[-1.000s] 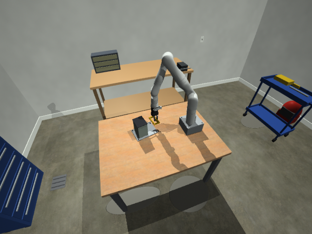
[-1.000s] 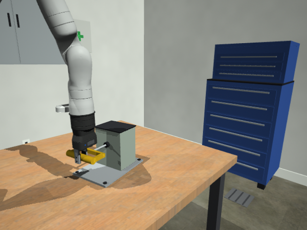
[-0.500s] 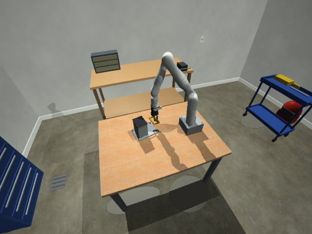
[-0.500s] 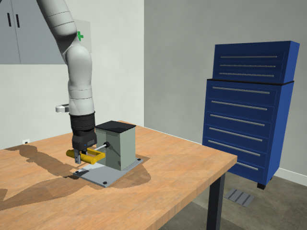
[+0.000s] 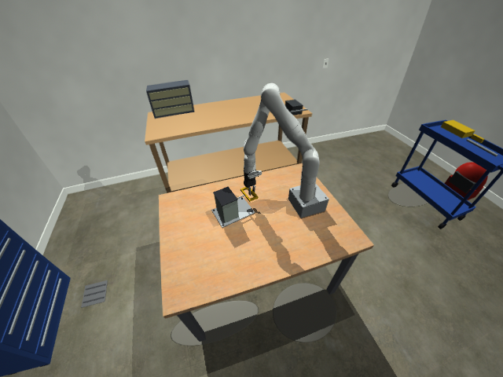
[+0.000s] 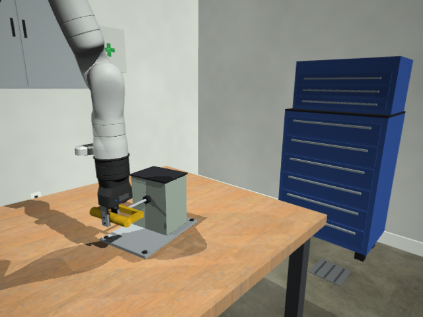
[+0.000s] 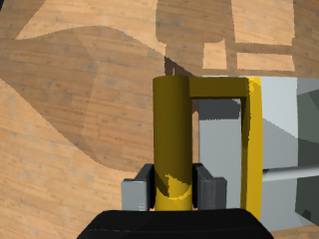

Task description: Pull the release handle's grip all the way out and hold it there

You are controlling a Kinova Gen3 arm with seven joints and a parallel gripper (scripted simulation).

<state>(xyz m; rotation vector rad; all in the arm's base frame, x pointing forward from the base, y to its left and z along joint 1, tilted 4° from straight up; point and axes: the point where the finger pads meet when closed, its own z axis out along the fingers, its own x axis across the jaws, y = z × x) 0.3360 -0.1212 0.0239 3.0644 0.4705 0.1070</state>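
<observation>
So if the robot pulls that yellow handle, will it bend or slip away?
Probably not bend: the yellow handle looks like a thick, solid bar on a metal rod. Being round and smooth, it could slip, but the gripper clamps it from both sides. The housing likely won't tip, since it sits on a bolted plate.
</observation>
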